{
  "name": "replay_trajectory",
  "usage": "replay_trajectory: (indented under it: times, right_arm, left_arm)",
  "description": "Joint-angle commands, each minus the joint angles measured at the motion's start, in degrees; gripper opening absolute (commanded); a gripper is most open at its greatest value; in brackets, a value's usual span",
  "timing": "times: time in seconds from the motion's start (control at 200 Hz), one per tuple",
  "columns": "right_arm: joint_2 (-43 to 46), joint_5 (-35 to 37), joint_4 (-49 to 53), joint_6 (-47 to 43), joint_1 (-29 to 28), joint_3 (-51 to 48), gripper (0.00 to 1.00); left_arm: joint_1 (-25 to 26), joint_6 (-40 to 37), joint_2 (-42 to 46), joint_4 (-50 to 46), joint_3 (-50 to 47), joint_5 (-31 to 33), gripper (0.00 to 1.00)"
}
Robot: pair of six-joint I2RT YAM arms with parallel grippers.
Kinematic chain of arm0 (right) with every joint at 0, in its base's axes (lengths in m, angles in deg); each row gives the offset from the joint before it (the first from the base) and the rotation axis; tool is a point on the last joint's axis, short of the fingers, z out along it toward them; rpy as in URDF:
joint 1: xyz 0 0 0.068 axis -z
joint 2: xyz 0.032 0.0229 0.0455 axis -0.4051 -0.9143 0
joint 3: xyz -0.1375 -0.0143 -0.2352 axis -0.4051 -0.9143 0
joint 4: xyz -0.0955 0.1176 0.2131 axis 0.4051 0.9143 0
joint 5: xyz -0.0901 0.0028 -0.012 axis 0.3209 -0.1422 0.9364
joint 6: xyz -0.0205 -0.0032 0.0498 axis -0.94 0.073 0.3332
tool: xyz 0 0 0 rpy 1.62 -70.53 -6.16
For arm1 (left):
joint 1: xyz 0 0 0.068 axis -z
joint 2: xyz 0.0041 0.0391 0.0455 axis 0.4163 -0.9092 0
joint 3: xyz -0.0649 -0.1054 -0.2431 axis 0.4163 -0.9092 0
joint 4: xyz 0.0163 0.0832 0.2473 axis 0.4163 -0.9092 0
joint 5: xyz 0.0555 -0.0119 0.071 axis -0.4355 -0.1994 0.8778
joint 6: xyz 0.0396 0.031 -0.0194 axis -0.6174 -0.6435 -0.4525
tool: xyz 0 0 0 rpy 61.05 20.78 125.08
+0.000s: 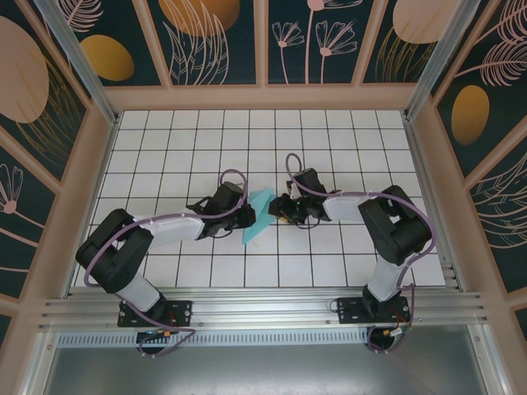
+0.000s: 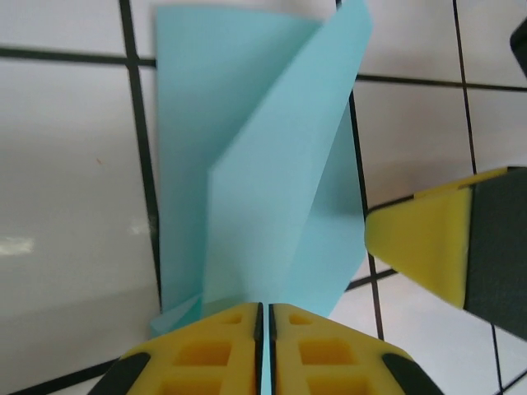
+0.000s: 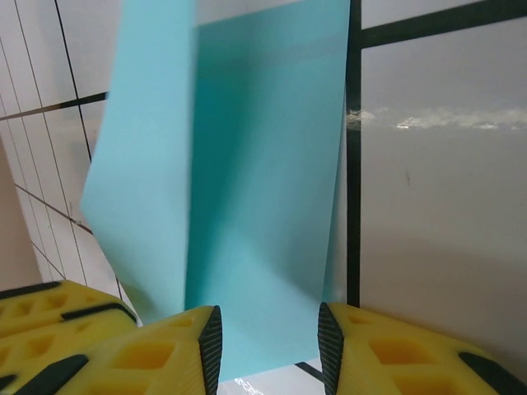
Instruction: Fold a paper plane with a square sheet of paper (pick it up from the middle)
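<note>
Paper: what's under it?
White gridded table shows on both sides of the paper. The patch beneath it and the space inside its raised fold are covered, so anything there can't be seen. Its near edge is not pinched in the left tool.

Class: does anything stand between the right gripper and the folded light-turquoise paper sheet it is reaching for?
Nothing visible does. The folded light-turquoise paper sheet reaches directly between the open fingers of the right gripper. The left gripper is opening on the sheet's other side, out of the way.
</note>
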Motion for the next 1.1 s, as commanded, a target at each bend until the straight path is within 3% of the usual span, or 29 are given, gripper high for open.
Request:
replay_trajectory:
  times: [0.0,0.415,0.861,1.091]
  right_arm:
    - [-0.9,0.1,-1.4,1.1,-0.2,-0.5,0.4]
    - [-0.1,1.1,-3.0,3.5,-0.5,-3.4,0.4]
    - [-1.1,-2.3,-8.1,5.5,-1.2,-2.3,0.37]
    - [3.0,6.5,2.4,1.8,-0.8,-0.8,0.39]
  left_arm:
    - [0.1,-1.2,0.9,-4.4,1.7,5.5,0.19]
    - [-0.2,-3.5,-6.4,-6.3,5.4,6.1,0.24]
    - [-0.3,-0.7,-8.3,0.0,1.9,-2.3,0.24]
    - [-0.2,1.8,-8.3,2.0,0.7,-4.7,0.22]
